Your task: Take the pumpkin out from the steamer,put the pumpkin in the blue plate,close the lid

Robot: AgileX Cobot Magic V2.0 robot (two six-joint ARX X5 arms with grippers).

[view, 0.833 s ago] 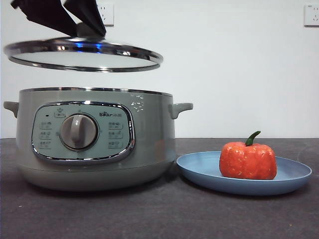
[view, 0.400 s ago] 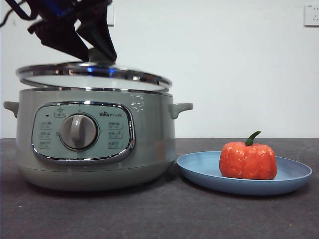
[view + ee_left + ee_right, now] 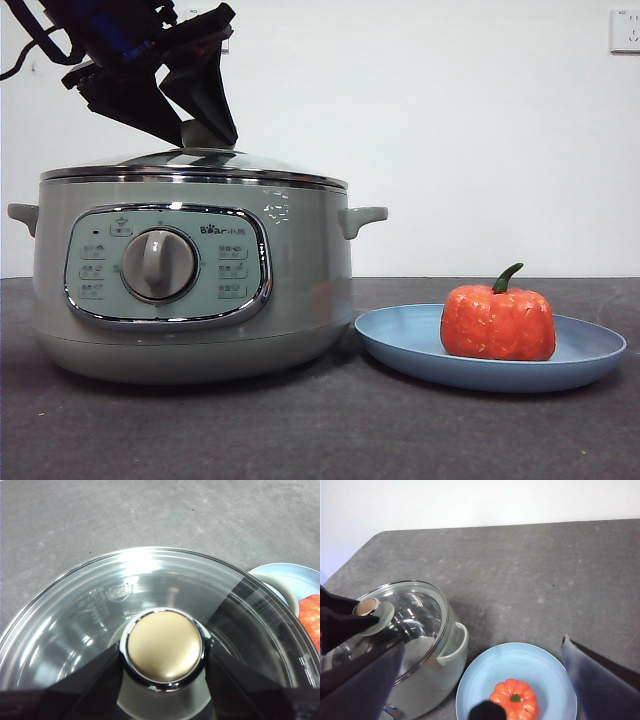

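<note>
The glass lid (image 3: 200,163) sits level on the sage-green steamer (image 3: 300,270), rim on rim. My left gripper (image 3: 205,133) comes down from the upper left and is shut on the lid's knob (image 3: 164,647), one black jaw pressed to each side. The orange pumpkin (image 3: 497,322) with its green stem rests upright in the blue plate (image 3: 400,345), just right of the steamer. My right gripper (image 3: 484,644) hangs open high above the plate (image 3: 540,665) and pumpkin (image 3: 515,700), holding nothing; it does not show in the front view.
The steamer and plate stand close together on a dark grey table (image 3: 530,570). A white wall runs behind, with a socket (image 3: 625,30) at the top right. The steamer's side handle (image 3: 362,217) points toward the plate.
The left gripper has lowered the lid from well above the steamer down onto its rim. The pumpkin and plate have not moved.
</note>
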